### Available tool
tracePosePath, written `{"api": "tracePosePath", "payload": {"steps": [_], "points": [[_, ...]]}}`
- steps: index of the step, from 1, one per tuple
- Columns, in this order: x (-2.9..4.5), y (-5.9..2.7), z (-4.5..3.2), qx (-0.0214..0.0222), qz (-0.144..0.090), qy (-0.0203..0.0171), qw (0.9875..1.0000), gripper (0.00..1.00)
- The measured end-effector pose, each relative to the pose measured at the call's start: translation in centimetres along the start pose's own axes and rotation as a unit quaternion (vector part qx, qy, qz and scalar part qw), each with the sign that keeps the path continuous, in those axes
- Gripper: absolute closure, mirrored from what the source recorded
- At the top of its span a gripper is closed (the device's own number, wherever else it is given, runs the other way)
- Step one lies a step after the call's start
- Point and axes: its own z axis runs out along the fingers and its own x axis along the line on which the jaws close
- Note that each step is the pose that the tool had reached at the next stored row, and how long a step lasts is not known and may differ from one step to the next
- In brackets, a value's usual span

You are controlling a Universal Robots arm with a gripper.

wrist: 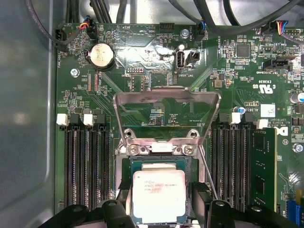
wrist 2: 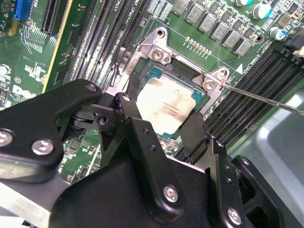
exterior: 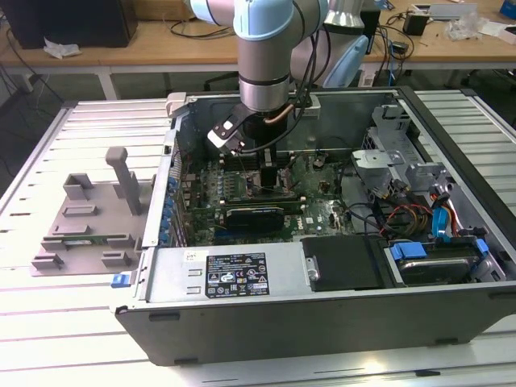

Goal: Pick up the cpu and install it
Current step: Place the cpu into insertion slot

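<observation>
A: How is the hand (wrist 2: 164, 114) set?
B: It is part open around the cpu (wrist 2: 166, 102), which lies in the open socket (wrist: 160, 164) — whether it is seated yet cannot be told.
A: What could be spoiled from here?
B: Were the chip lifted skewed or tilted, the socket's contacts could be bent; the thin lever (wrist 2: 266, 99) beside the hand could be snagged. Farther off, the load plate (wrist: 166, 95) is seen raised, and everything is housed in the computer case (exterior: 322, 294) on the table (exterior: 64, 330).

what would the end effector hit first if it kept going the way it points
Probably the open socket straight below: the fingers of the end effector would meet it first, depth unclear.
</observation>
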Motion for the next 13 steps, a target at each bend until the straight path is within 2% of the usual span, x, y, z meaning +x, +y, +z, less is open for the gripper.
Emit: {"api": "tracePosePath", "payload": {"steps": [4,5,13], "points": [[0.0,0.0,-0.01,0.0,0.0,0.0001,1.0,0.4],[0.0,0.0,-0.01,0.0,0.0,0.0001,1.0,0.47],[-0.01,0.0,-0.05,0.0,0.0,-0.0002,1.0,0.47]]}}
